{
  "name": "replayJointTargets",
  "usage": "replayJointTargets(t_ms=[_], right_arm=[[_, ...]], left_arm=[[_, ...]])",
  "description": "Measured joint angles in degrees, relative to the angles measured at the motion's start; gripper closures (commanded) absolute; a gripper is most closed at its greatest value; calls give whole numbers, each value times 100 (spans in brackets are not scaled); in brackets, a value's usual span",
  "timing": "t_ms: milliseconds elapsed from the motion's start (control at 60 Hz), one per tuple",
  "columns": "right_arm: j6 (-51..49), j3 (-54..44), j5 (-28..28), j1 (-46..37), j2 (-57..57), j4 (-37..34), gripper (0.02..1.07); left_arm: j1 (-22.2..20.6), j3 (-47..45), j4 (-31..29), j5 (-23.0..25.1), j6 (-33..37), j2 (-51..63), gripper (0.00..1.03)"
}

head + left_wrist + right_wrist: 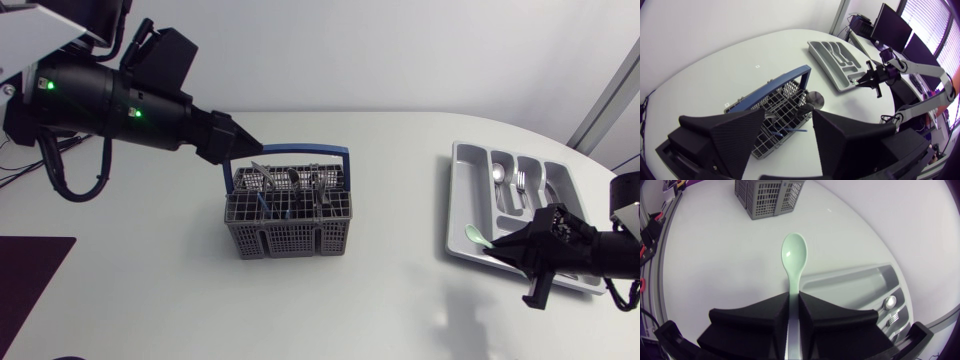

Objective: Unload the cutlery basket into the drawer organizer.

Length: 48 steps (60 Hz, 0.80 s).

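The grey cutlery basket (288, 215) with a blue handle (290, 153) stands mid-table and holds several utensils. My left gripper (250, 148) hangs above its back left corner. In the left wrist view this gripper (790, 135) is open, with the basket (782, 107) below the gap and nothing between the fingers. My right gripper (494, 249) is shut on a pale green spoon (476, 236) at the near left corner of the grey drawer organizer (458, 200). In the right wrist view the spoon (794, 255) sticks out ahead of the shut gripper (794, 305), over the organizer's edge (850, 282).
A metal spoon (498, 173) and a fork (520, 182) lie in the organizer's compartments. In the basket a metal spoon (815, 98) stands upright and a blue-handled utensil (792, 131) lies slanted. White tabletop stretches between basket and organizer.
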Motion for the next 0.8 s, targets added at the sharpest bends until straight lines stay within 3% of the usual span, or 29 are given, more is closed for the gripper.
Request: replayJointTargets(t_ms=[217,383,733,800], right_arm=[[-1408,994,7,-960,1294,-555,93],[-2197,1462,317,-1327,2011,-717,93],[-2774,1523,844,-1462,2490,-243,93],[-2789,1523,914,-1462,2546,-66,90]], left_arm=[[-79,-85,-142,-109,278,-2,17],[-118,-131,-260,-131,588,-57,17],[-404,-439,-452,-131,1506,-479,17],[-448,-542,-463,-131,1663,-520,17]])
